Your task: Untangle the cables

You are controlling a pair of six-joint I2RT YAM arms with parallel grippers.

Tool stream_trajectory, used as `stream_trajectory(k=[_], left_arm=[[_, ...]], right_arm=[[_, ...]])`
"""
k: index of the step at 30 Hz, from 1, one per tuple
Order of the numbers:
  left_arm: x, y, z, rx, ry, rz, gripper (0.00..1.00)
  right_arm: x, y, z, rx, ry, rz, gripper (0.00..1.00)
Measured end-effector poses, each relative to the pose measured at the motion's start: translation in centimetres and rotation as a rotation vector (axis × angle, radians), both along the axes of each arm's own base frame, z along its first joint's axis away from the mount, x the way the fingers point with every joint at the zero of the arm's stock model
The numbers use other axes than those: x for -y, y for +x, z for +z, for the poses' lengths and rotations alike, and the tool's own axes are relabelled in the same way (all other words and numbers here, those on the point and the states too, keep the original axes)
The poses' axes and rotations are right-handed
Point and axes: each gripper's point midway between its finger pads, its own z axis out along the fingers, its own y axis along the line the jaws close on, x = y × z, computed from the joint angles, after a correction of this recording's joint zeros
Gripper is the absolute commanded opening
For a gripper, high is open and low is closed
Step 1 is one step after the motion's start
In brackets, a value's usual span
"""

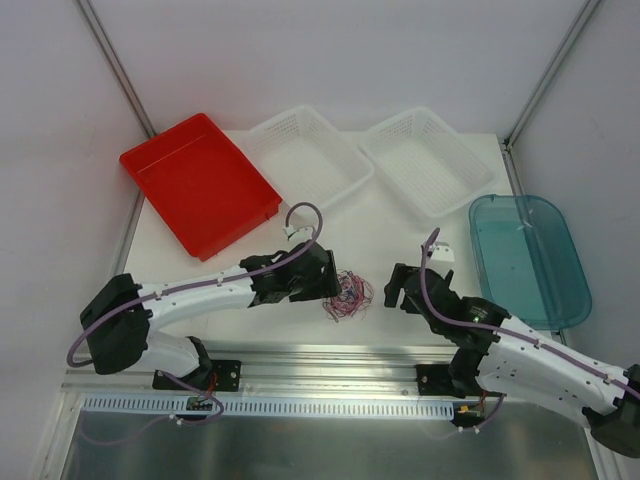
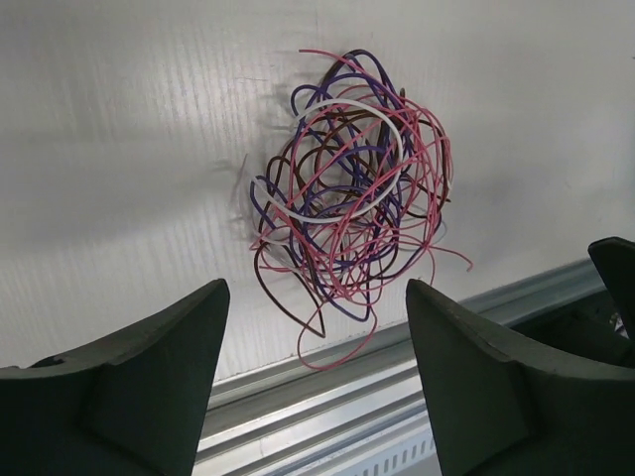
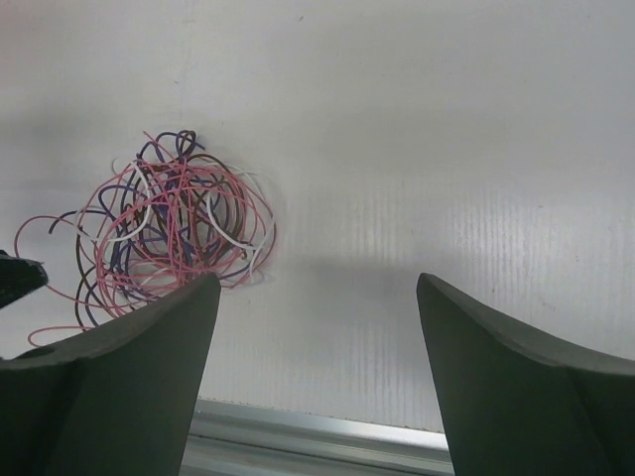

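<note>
A tangled ball of thin pink, purple, brown and white cables (image 1: 347, 293) lies on the white table near its front edge, between the two arms. It shows in the left wrist view (image 2: 347, 178) just ahead of the open fingers and in the right wrist view (image 3: 164, 228) to the left of the left finger. My left gripper (image 1: 332, 275) is open and empty just left of the tangle, its jaws (image 2: 317, 307) wide apart. My right gripper (image 1: 392, 285) is open and empty to the right of the tangle, jaws (image 3: 317, 297) wide over bare table.
A red tray (image 1: 200, 182) stands at the back left. Two white mesh baskets (image 1: 305, 152) (image 1: 430, 160) stand at the back centre. A teal bin (image 1: 530, 258) stands at the right. A metal rail (image 1: 330, 365) runs along the table's front edge.
</note>
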Motion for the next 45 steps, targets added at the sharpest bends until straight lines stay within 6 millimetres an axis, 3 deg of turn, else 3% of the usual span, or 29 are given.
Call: stream_trajectory(k=[2, 5, 6, 9, 16, 19, 24, 27, 30, 34, 37, 40, 45], left_arm=[[0.5, 0.1, -1.0, -0.009, 0.031, 0.002, 0.63], [0.6, 0.1, -2.3, -0.020, 0.071, 0.012, 0.45], [0.6, 0.1, -2.6, -0.022, 0.079, 0.017, 0.30], [0.5, 0.2, -2.8, -0.018, 0.088, 0.028, 0.00], [0.5, 0.0, -2.2, 0.005, 0.090, -0.002, 0.00], [0.5, 0.0, -1.3, 0.030, 0.074, -0.020, 0.00], [0.0, -0.1, 1.4, 0.088, 0.043, -0.059, 0.00], [-1.1, -0.2, 3.5, 0.141, 0.042, -0.077, 0.00], [-3.3, 0.2, 6.1, 0.215, 0.067, -0.060, 0.00], [-7.8, 2.1, 9.9, 0.299, 0.077, 0.040, 0.00], [-13.1, 4.0, 12.3, 0.356, 0.096, 0.181, 0.00], [-17.5, 4.4, 14.3, 0.404, 0.139, 0.282, 0.00], [-21.1, 4.8, 16.4, 0.438, 0.218, 0.345, 0.00]], right_arm=[[-0.3, 0.3, -0.8, -0.024, 0.016, -0.002, 0.85], [-1.5, 0.8, -1.7, -0.058, 0.036, 0.013, 0.85], [-2.0, 0.9, -2.0, -0.069, 0.044, 0.022, 0.85], [-3.4, 1.5, -2.3, -0.084, 0.070, 0.053, 0.85], [-6.1, 2.5, -4.7, -0.149, 0.076, 0.113, 0.84], [-7.3, 2.7, -6.2, -0.194, 0.057, 0.137, 0.77], [-8.6, 3.3, -8.9, -0.251, 0.031, 0.141, 0.48], [-8.8, 3.7, -9.3, -0.247, 0.039, 0.122, 0.33], [-8.2, 3.8, -9.3, -0.246, 0.037, 0.098, 0.22], [-5.3, 4.0, -8.4, -0.226, 0.009, 0.031, 0.20], [-2.7, 4.5, -6.5, -0.180, -0.005, -0.034, 0.20], [0.2, 4.7, -4.2, -0.121, -0.019, -0.098, 0.21], [4.9, 3.8, -1.3, -0.062, -0.067, -0.179, 0.24]])
